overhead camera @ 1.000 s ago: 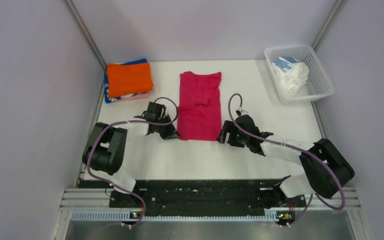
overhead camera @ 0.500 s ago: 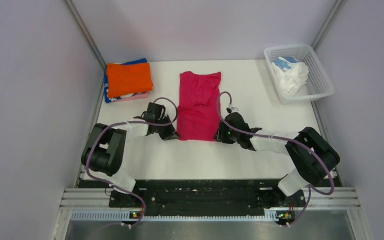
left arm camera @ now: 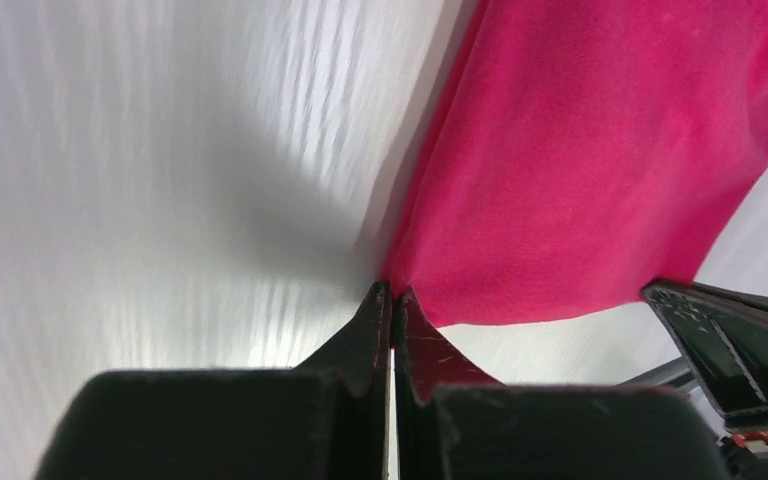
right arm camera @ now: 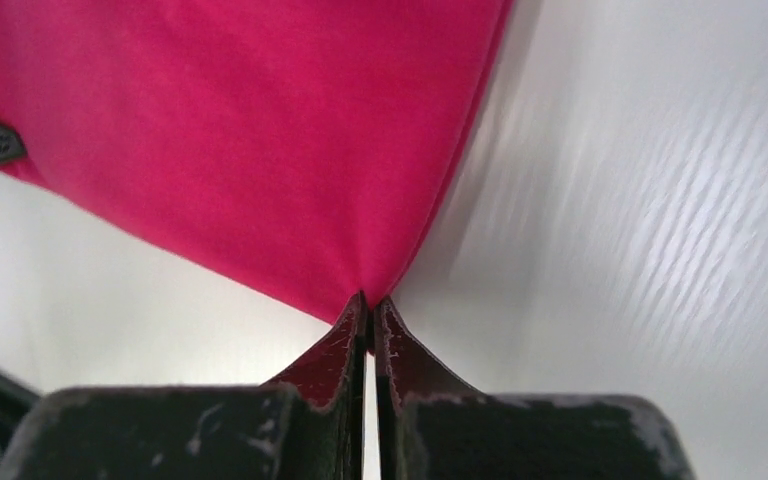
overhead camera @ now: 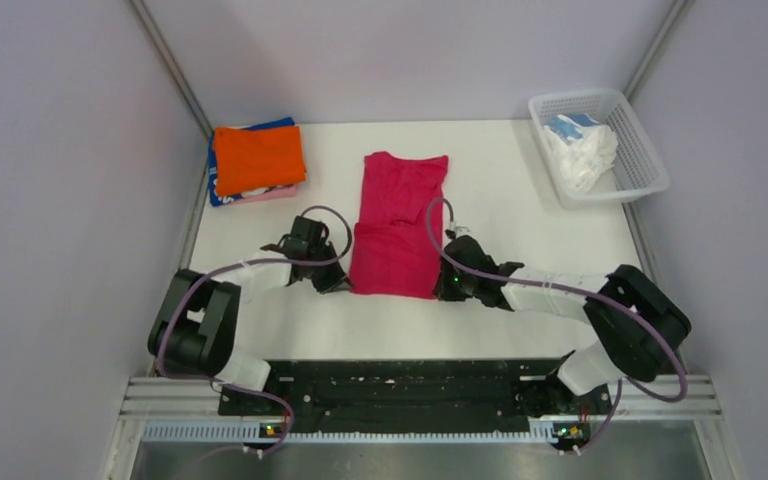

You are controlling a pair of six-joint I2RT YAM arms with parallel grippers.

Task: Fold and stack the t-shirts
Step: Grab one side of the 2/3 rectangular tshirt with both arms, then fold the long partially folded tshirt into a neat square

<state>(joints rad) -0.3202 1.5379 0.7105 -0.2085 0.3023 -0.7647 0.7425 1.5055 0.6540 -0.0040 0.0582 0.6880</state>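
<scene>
A crimson-pink t-shirt (overhead camera: 400,225) lies lengthways in the middle of the table, sleeves folded in. My left gripper (overhead camera: 345,287) is shut on its near left corner (left arm camera: 410,285). My right gripper (overhead camera: 442,290) is shut on its near right corner (right arm camera: 375,285). In both wrist views the cloth (left arm camera: 580,170) (right arm camera: 250,140) runs taut from the pinched tips, lifted off the white table. A folded stack with an orange t-shirt (overhead camera: 257,157) on top, blue and pale pink edges beneath, sits at the back left.
A white mesh basket (overhead camera: 632,170) at the back right holds crumpled white and light-blue cloth (overhead camera: 580,148). Grey walls close in both sides and the back. The arms' base rail (overhead camera: 400,385) runs along the near edge.
The right gripper moved left to the shirt's near right corner and shut on it. Both grippers then drew the shirt's near edge toward the arms; the shirt shifted slightly.
</scene>
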